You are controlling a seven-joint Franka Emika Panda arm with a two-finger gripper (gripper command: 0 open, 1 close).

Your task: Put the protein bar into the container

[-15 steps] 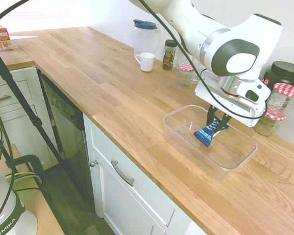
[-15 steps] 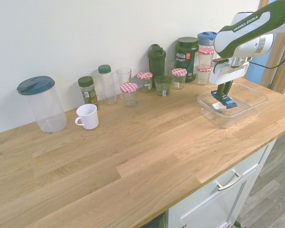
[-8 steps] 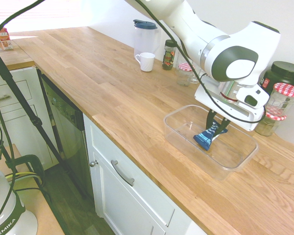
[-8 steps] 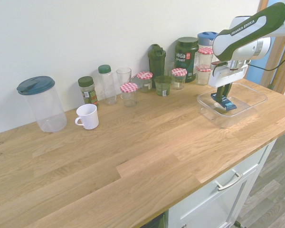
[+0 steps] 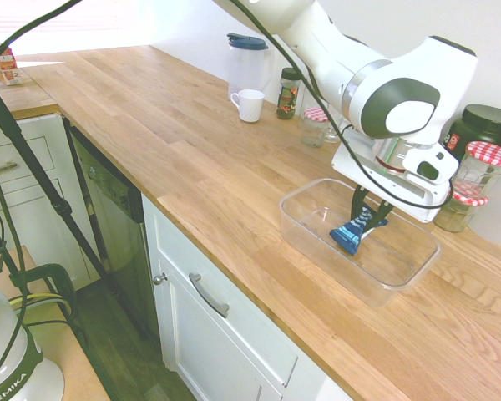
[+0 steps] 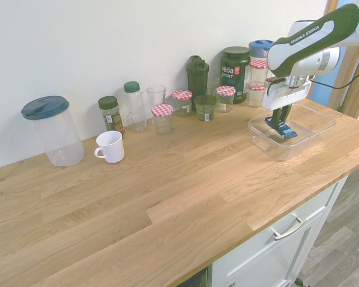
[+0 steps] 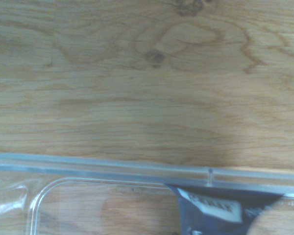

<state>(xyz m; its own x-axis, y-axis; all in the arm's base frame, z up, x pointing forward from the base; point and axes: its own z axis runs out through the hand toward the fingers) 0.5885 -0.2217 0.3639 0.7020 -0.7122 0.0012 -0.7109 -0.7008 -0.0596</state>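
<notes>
Blue and shiny, the small flat protein bar (image 5: 355,231) is pinched tight in the white robot arm's black gripper (image 5: 367,213). It hangs tilted inside the big clear plastic container (image 5: 313,232), low down near the container's bottom.

wood counter (image 6: 167,197) | container (image 6: 321,133), mug (image 6: 110,146) (white), jars (image 6: 163,118)

A white mug (image 6: 110,146), lidded pitcher (image 6: 51,130) and red-checked-lid jars (image 6: 163,117) stand on the wooden counter (image 6: 167,197).
</notes>
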